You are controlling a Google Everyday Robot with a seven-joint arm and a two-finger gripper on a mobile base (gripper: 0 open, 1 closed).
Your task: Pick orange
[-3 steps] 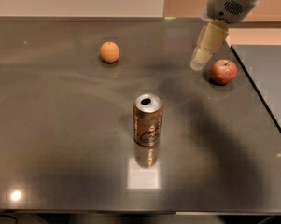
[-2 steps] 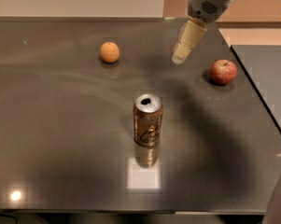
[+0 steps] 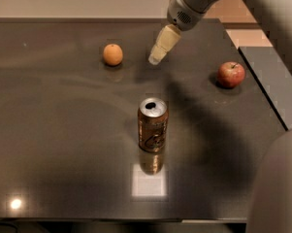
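The orange (image 3: 113, 54) is small, round and matte and sits on the dark table (image 3: 63, 125) toward the back left. My gripper (image 3: 155, 58) hangs from the arm that comes in from the upper right. Its cream-coloured tip is above the table, a short way to the right of the orange and apart from it. Nothing is held in it.
A red apple (image 3: 231, 74) with a stem sits at the right, near the table's right edge. An open brown drink can (image 3: 153, 124) stands upright in the middle. Part of my arm's body fills the lower right corner (image 3: 276, 188).
My gripper has moved to the left, from above the apple to a spot just right of the orange. The orange, apple and can have not moved.
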